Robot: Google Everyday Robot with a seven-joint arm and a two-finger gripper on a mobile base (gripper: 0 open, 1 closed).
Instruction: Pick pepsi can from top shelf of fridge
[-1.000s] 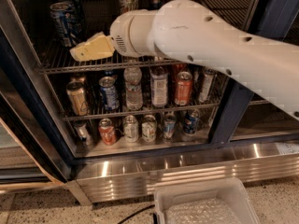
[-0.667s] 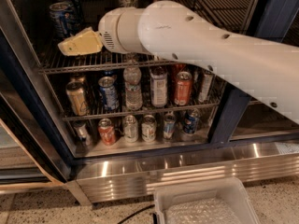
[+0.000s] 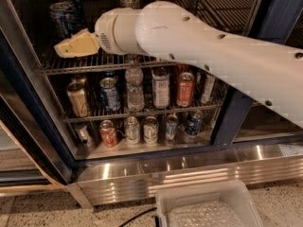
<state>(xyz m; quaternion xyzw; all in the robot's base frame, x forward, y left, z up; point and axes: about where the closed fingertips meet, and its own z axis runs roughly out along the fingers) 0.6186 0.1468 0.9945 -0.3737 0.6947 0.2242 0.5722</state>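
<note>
**Gripper** (image 3: 71,46): cream-coloured, on white arm (image 3: 213,51); just below and right of the pepsi can (image 3: 62,18), contact not evident; open or closed cannot be told.
**Pepsi can:** upright, left rear of top shelf (image 3: 118,62). Probably light, rigid but dentable, slick; grasp across mid-body.
**Top shelf:** wire grid; can may wobble.
**Fridge** (image 3: 236,112): crowded lower rack (image 3: 142,113) beneath the can; white bin (image 3: 208,205) far below.

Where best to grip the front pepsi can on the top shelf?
Probably mid-height on its round side wall, from the open front: the pepsi can stands upright on the top shelf, its front exposed. The tool is in front, near its base.
</note>
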